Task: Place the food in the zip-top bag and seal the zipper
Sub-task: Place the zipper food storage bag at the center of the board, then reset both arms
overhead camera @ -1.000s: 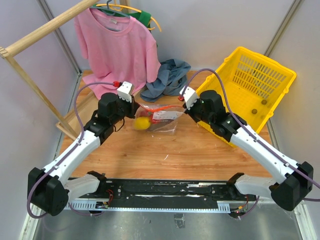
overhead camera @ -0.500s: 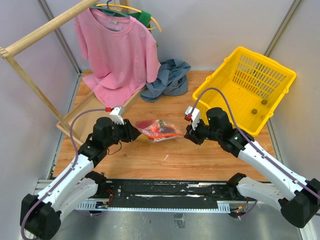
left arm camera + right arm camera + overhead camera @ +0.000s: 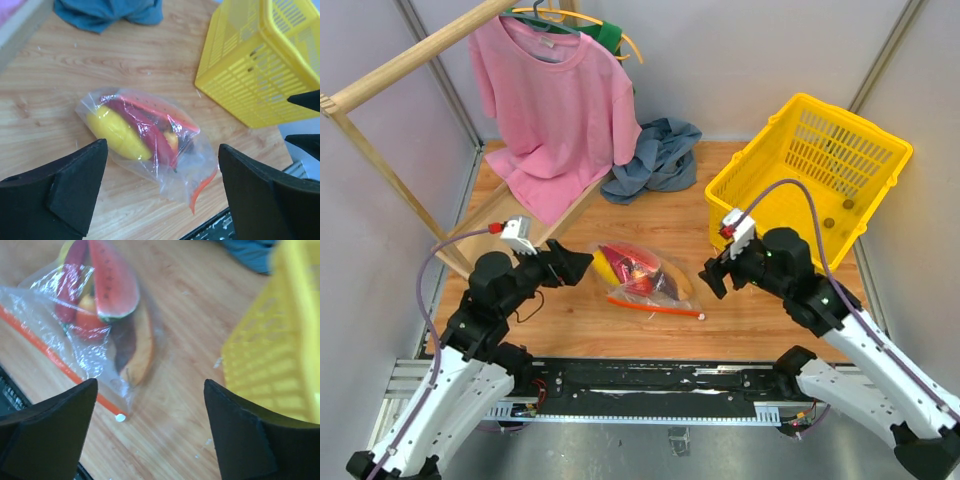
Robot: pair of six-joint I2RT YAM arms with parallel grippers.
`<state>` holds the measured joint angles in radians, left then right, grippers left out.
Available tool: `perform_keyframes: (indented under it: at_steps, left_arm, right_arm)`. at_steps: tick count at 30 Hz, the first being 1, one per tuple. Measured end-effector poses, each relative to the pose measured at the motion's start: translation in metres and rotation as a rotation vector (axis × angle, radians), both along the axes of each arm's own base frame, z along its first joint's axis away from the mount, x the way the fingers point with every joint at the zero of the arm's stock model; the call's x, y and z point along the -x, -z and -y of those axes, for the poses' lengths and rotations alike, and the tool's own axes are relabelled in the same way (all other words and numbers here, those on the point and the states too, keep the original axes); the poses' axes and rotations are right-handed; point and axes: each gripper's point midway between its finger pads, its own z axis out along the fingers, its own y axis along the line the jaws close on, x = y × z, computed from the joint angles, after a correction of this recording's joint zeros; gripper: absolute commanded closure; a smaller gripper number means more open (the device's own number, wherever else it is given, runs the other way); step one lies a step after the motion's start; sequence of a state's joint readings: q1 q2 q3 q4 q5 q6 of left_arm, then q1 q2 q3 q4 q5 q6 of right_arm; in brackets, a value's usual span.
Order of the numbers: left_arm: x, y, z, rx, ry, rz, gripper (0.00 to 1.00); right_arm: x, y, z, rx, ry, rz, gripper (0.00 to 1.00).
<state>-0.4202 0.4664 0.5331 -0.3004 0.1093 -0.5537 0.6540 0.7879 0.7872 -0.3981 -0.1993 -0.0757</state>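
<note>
The zip-top bag lies on the wooden table between my two grippers, with the food inside it. Through the plastic I see a yellow fruit, a watermelon slice, red pieces and a dark brown piece. The orange-red zipper runs along the bag's near edge, with its white slider at the right end. My left gripper stands open just left of the bag, touching nothing. My right gripper stands open just right of it, also holding nothing.
A yellow basket sits tilted at the back right, close behind the right gripper. A pink shirt hangs on a wooden rack at the back left. A blue cloth lies behind the bag.
Both grippers held the bag in the air above the table, opened and let it go. Both have drawn back toward the near edge, apart from the bag.
</note>
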Motion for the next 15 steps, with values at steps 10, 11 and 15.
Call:
perform_keyframes:
  at_steps: [10,11,15]
  left_arm:
    - [0.006,-0.114,-0.043,-0.021,-0.176,0.267,0.01]
    - [0.009,-0.121,-0.049,-0.020,-0.196,0.295,0.01]
    - [0.018,-0.136,-0.068,-0.016,-0.272,0.407,0.01]
  right_arm:
    - [-0.003,-0.108,0.122,-0.116,0.561,0.410,0.02]
    - [-0.001,-0.115,0.135,-0.131,0.622,0.435,0.02]
    - [0.011,-0.126,0.178,-0.163,0.816,0.494,0.02]
